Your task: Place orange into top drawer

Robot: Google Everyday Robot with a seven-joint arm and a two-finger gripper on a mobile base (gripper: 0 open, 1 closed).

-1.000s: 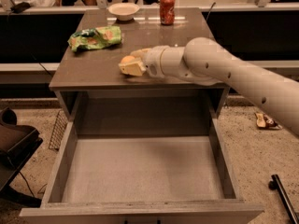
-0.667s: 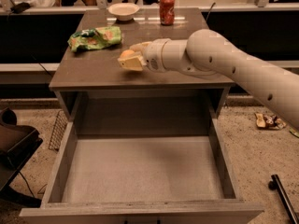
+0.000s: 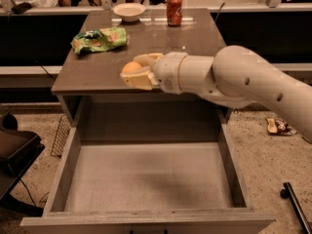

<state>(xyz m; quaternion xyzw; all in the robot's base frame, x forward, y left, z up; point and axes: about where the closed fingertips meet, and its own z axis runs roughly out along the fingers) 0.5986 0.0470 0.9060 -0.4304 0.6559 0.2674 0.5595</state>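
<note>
Your claw (image 3: 133, 73), centre-left of frame near the bench (image 3: 195, 40) front edge, is grasping the orange (image 3: 130, 67). Bring it low over the drawer (image 3: 146, 179) floor before letting go.

You see the gripper (image 3: 138, 71) over the tabletop's (image 3: 146, 43) front edge, its cream fingers of matt plastic closed on the orange (image 3: 130, 68), whose skin looks smooth and faintly shiny. The arm (image 3: 243, 77) shell is the same smooth plastic. Your top drawer (image 3: 146, 177) has a flat, matt grey floor (paint or laminate, hard to tell). The tabletop is dark and slightly glossy, the chip bag (image 3: 99, 39) crinkled and shiny, the soda can (image 3: 174, 9) glossy metal.
</note>
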